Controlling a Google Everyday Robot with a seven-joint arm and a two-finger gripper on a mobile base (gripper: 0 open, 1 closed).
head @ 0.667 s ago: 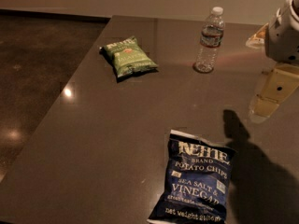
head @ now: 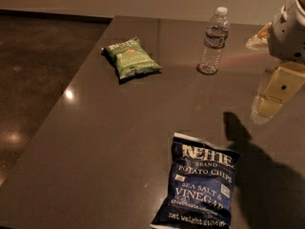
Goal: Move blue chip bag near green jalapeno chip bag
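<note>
Light green jalapeno chip bag (head: 131, 58), puffy, lies leftmost on a dark grey table (head: 95, 151). Well apart, nearer us, lies the glossy navy blue chip bag (head: 200, 187); then an upright clear plastic water bottle (head: 213, 42); then the cream gripper (head: 274, 97), hovering at right, fully open.

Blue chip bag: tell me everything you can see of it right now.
The blue chip bag is a dark navy, glossy, crinkly packet with white lettering: Kettle Brand Potato Chips, Sea Salt & Vinegar. It looks unopened and lies flat, face up, on the near part of the dark table, top seam away from the camera, bottom edge at the picture's lower border. Only the table touches it. The gripper hangs over the table up and to its right, clear of it.
</note>
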